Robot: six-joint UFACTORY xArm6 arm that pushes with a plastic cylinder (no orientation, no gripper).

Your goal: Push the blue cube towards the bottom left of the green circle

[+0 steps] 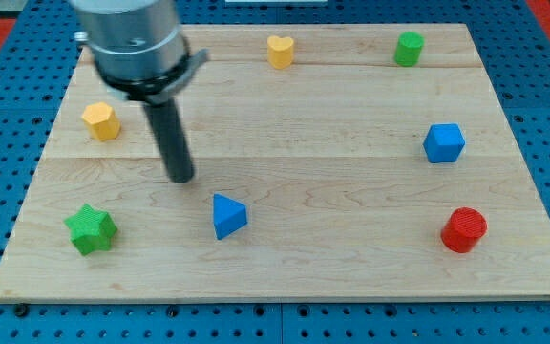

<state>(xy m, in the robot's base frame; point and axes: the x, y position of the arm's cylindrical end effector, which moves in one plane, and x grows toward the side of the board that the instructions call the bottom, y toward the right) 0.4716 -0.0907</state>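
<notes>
The blue cube [444, 143] sits near the view's right edge of the wooden board, at mid height. The green circle [409, 48], a short green cylinder, stands near the view's top right, above and slightly left of the cube. My tip [180, 178] is at the left middle of the board, far to the left of the blue cube. It is just above and left of a blue triangular block [227, 216] and touches no block.
A yellow hexagonal block [101, 121] sits at the left. A green star [91, 229] lies at the bottom left. A yellow heart [280, 51] is at the top centre. A red cylinder [463, 230] is at the bottom right. The wooden board [332, 277] lies on a blue pegboard.
</notes>
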